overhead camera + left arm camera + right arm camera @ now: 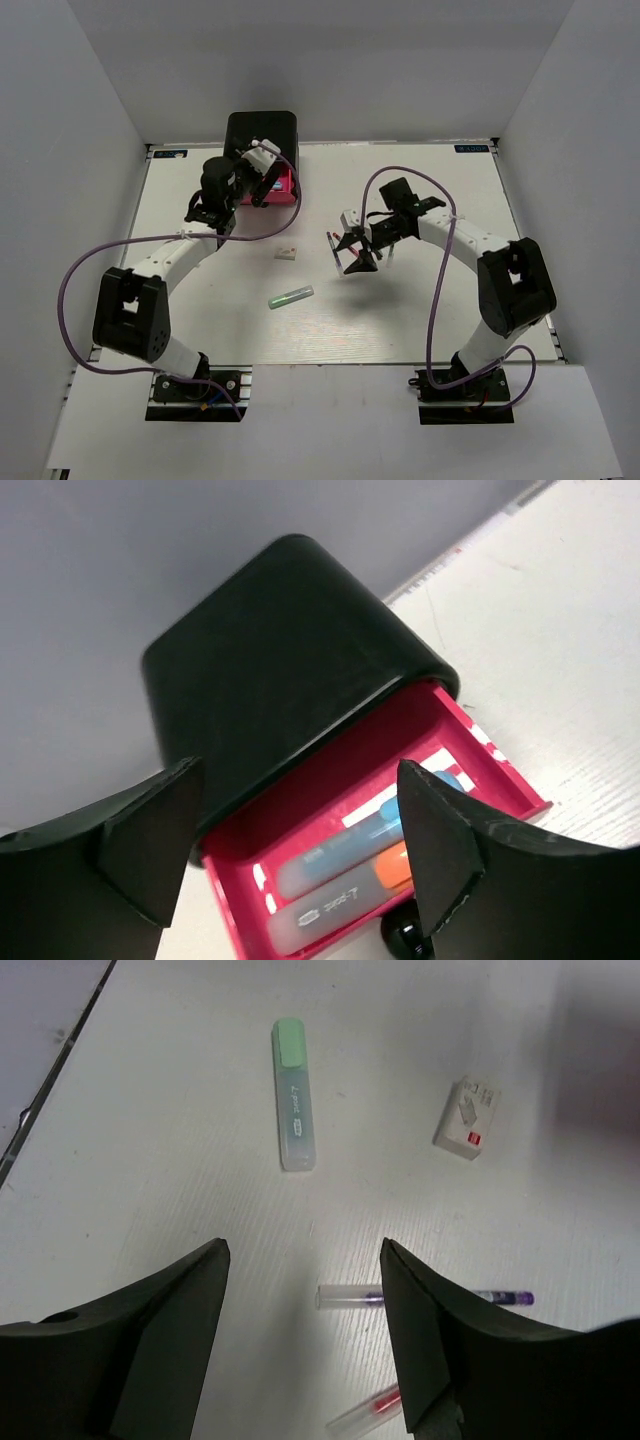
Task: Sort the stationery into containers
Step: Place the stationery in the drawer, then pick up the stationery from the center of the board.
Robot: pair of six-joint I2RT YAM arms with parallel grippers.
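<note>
The black rounded box stands at the back of the table with a pink drawer pulled out. In the left wrist view the drawer holds a light-blue marker and an orange marker side by side, with its black knob below. My left gripper is open and empty above the drawer. My right gripper is open and empty above two thin pens, one with purple ink and one with red ink. A green marker and a white eraser lie loose.
The white table top is walled in by grey panels on three sides. Purple cables loop from both arms over the table. The box stands against the back edge.
</note>
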